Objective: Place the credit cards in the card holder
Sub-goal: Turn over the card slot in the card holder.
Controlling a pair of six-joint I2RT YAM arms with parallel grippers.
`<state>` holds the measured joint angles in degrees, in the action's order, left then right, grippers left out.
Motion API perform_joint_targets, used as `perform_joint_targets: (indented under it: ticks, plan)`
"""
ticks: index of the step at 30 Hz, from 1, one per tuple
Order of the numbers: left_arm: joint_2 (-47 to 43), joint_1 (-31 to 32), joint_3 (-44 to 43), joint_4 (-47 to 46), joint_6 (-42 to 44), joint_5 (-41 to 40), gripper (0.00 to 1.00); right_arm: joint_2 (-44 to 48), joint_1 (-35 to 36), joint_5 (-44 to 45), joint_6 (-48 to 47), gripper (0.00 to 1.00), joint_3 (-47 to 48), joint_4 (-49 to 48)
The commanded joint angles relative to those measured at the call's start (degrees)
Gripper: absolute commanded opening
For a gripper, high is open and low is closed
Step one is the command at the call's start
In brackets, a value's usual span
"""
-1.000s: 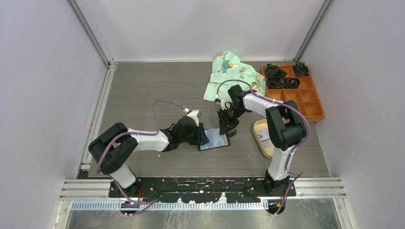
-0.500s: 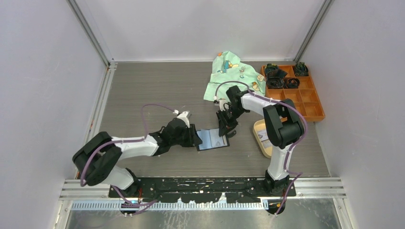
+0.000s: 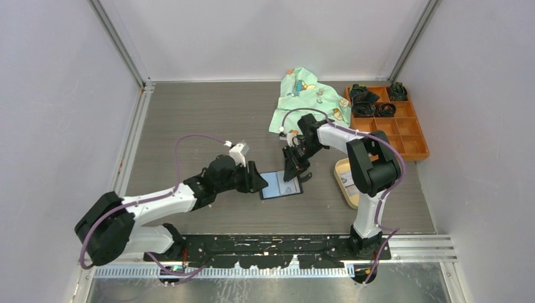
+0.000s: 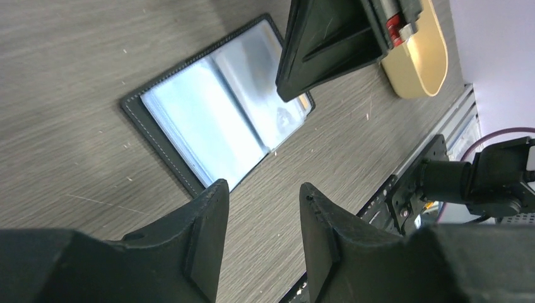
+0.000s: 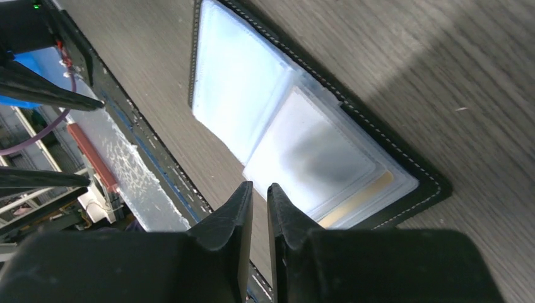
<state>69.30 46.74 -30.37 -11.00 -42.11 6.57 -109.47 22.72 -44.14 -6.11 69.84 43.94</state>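
Note:
The black card holder (image 3: 281, 185) lies open flat on the table, its clear sleeves showing pale blue-white. It also shows in the left wrist view (image 4: 208, 120) and the right wrist view (image 5: 277, 126). A gold-edged card (image 5: 356, 197) sits inside a right-hand sleeve. My left gripper (image 3: 257, 180) is open and empty, raised at the holder's left edge (image 4: 262, 186). My right gripper (image 3: 291, 172) hovers over the holder's right half, its jaws nearly together with nothing between them (image 5: 260, 186). A pale card (image 3: 349, 180) lies in the tan tray.
The tan oval tray (image 3: 340, 186) stands right of the holder and shows in the left wrist view (image 4: 423, 69). An orange compartment box (image 3: 404, 129) with dark items is at the back right. A green printed cloth (image 3: 306, 95) lies behind the right arm.
My left arm has drawn back to the left, and its gripper has risen at the holder's left edge. The right gripper has barely moved.

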Motion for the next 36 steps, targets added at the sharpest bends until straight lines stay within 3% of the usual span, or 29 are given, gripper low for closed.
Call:
perform_joint_targets:
  ticks: [1,9,15,21,26,29,36]
  plan:
    - [5.9,-0.2,-1.0,-8.2,-1.7,5.6,0.46,-0.7,0.0,5.3,-0.1,0.21,1.2,-0.3]
    - [13.9,-0.1,-2.2,-13.2,-2.2,6.5,0.46,2.4,0.0,18.1,-3.1,0.21,0.7,-0.2]
    - [17.5,0.2,-2.7,-17.2,-3.1,7.1,0.47,5.3,0.0,14.8,-8.3,0.27,0.7,1.6]
    - [16.4,0.7,-2.2,-17.3,-1.4,4.6,0.48,12.0,0.7,8.8,-15.1,0.47,-3.6,-1.8]
    - [9.2,0.7,0.5,-14.1,3.4,0.0,0.49,19.9,4.8,12.5,-26.9,0.67,-13.2,-12.2]
    - [4.8,0.5,2.5,-12.9,6.3,-1.6,0.49,20.6,6.8,15.5,-30.7,0.67,-15.8,-15.8]
    - [-1.2,-0.4,6.2,-12.1,7.3,-2.7,0.50,15.1,13.0,27.8,-28.8,0.56,-13.9,-17.8]
